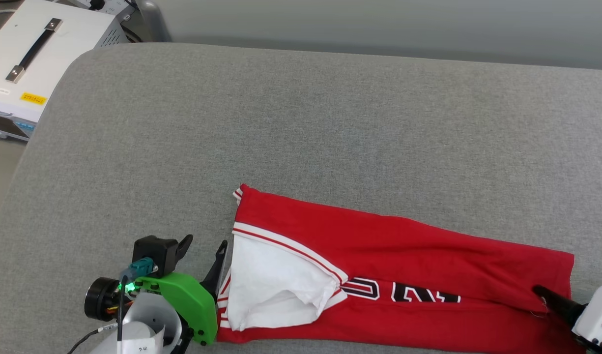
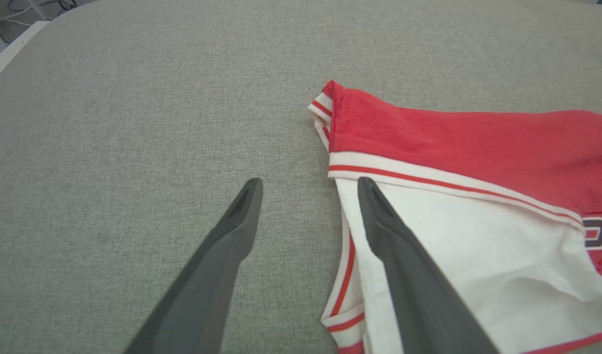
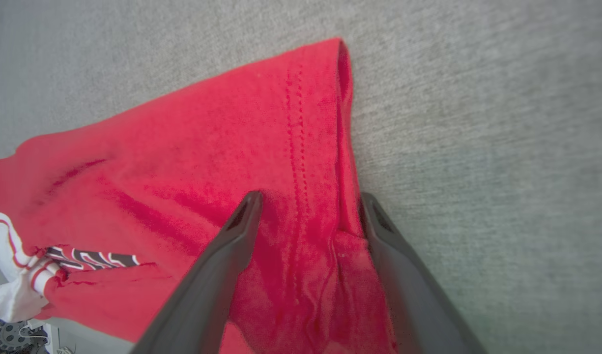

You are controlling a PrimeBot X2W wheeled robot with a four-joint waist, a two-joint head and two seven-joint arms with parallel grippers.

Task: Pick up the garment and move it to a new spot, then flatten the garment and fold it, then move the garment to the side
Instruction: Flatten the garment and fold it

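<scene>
The left claw point(image 2: 310, 183) gapes at nine o'clock of the shirt point(image 1: 404, 246); the right wrist view reveals the right claw point(image 3: 310, 196) released, straddling its three o'clock hem.

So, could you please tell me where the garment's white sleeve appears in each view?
Head view: white sleeve, bottom centre-left.
Left wrist view: white sleeve, lower right.
Right wrist view: white sleeve, bottom-left corner.
Shared landmark: black-and-white lettering beside it.
</scene>
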